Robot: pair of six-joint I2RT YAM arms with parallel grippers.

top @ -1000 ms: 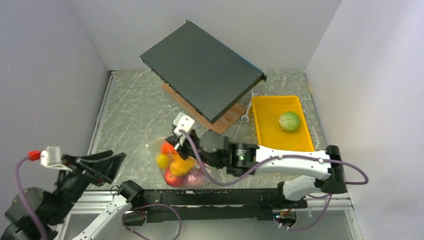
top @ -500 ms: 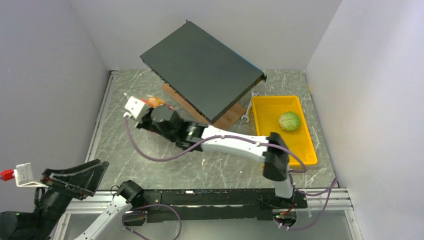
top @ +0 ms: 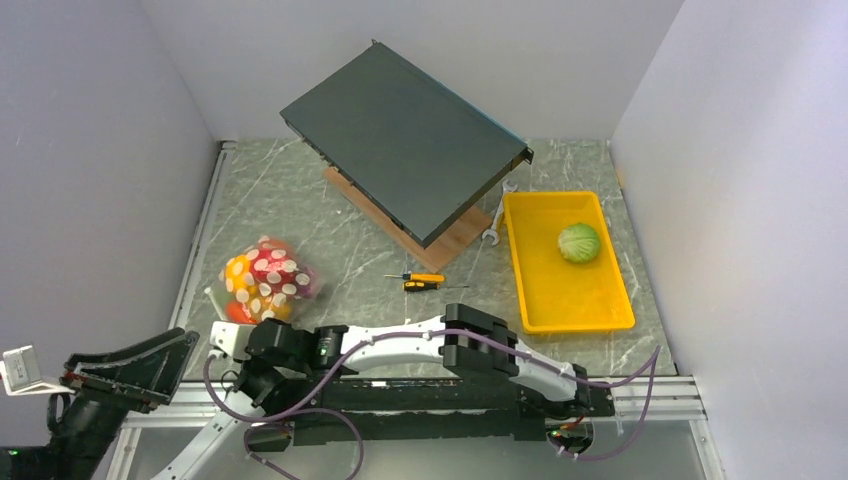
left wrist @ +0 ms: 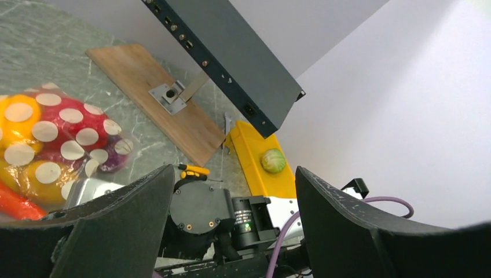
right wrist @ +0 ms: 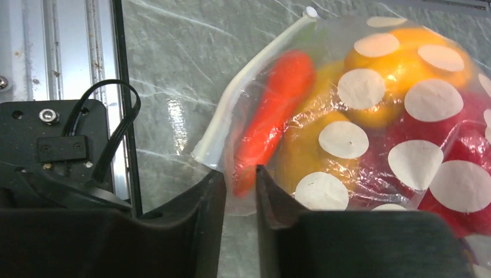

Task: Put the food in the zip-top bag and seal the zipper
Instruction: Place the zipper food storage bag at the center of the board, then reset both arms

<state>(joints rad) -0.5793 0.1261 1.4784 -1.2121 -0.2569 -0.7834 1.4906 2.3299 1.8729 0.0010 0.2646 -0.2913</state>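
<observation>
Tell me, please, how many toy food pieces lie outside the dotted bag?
1: the green cabbage lies in the yellow tray on the right. The other pieces sit inside the bag on the left; the right arm could hide more.

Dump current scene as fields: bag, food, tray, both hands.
zip-top bag: lying at left, full
bag contents: carrot, yellow, orange, red pieces
not bagged: cabbage, in yellow tray
zipper: seal state unclear
right hand: at bag corner, jaws narrowly apart around its edge, grip unclear
left hand: open, empty, apart from bag
screwdriver: loose, between bag and tray
</observation>
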